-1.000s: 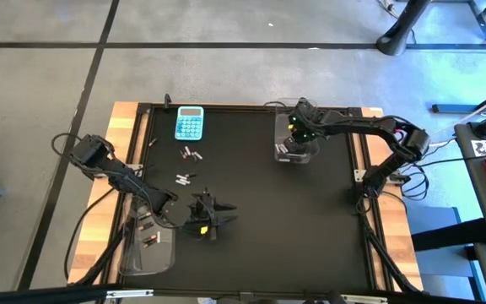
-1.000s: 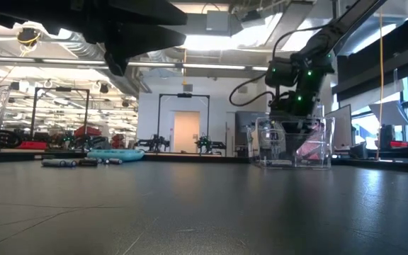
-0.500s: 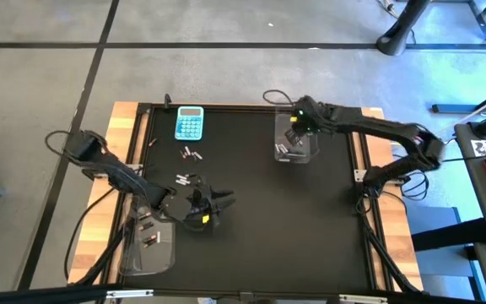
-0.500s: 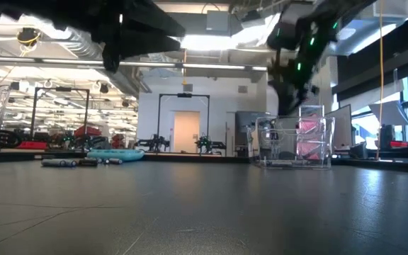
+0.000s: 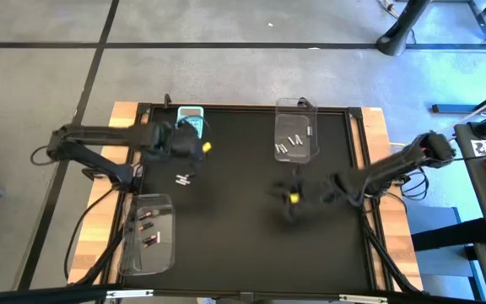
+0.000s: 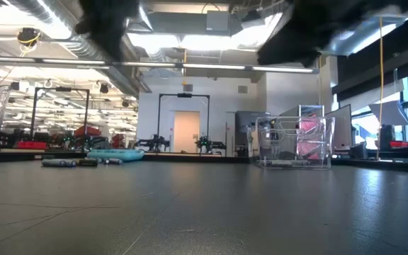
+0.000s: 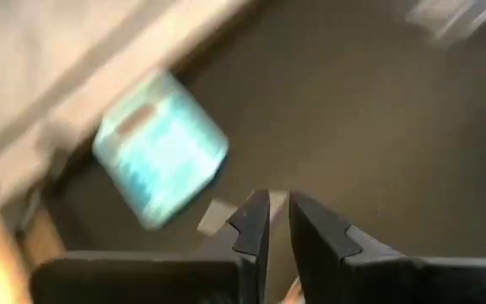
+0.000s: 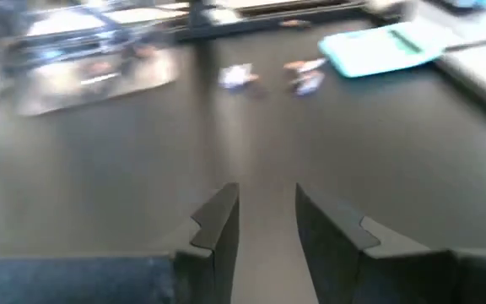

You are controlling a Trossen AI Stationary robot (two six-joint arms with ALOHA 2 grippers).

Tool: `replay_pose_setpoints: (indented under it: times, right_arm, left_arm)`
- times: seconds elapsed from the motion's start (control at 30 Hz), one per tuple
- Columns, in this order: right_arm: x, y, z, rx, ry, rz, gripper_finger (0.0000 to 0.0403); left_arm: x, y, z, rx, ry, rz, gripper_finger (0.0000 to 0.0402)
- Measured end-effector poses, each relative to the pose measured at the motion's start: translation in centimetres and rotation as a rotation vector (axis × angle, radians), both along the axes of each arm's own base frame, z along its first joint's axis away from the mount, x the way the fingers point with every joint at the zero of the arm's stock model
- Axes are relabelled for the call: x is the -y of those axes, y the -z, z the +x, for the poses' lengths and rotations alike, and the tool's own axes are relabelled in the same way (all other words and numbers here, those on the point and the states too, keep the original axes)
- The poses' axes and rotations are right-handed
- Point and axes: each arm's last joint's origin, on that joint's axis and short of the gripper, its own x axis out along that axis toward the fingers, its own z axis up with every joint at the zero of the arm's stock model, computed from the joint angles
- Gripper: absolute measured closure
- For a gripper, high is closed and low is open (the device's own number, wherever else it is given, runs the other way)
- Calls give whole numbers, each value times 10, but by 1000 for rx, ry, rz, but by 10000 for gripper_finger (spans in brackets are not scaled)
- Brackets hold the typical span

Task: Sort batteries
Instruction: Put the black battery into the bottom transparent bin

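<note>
A few loose batteries lie on the black mat near the light-blue calculator; in the low view they show as a small row. Silvery batteries lie in the far clear bin. Dark-and-red ones lie in the near-left clear bin. My left gripper hovers beside the calculator, fingers open by a narrow gap. My right gripper hangs over the middle of the mat, fingers open and empty.
The calculator lies flat at the far-left part of the mat. Wooden table edges frame the mat on both sides. Bare mat stretches between the two bins. The right wrist view looks across the mat toward the batteries and calculator.
My left gripper has swung fast from beside the near-left bin toward the far edge, ending by the calculator. My right gripper has left the far bin and moved toward the near edge, out over the middle of the mat. Both arms are blurred with motion.
</note>
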Motion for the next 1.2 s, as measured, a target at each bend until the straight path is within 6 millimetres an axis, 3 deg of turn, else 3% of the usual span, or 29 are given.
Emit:
replay_pose_setpoints:
  times: [0.2,0.37,0.57,0.9,1.2]
  right_arm:
    - [-67,47,-15,157,-115,66,284]
    - [-98,71,-19,212,-116,55,284]
    - [-110,80,-15,237,-129,83,284]
    - [-112,79,-12,243,-125,93,284]
    - [-112,79,-12,242,-122,100,284]
  left_arm:
    - [-47,30,-40,-430,-239,-213,343]
    - [-78,50,-55,-471,-326,-294,273]
    - [-112,82,-64,-452,-388,-331,222]
    - [-149,148,-69,-657,-395,-482,253]
    - [-166,182,-75,-702,-344,-534,260]
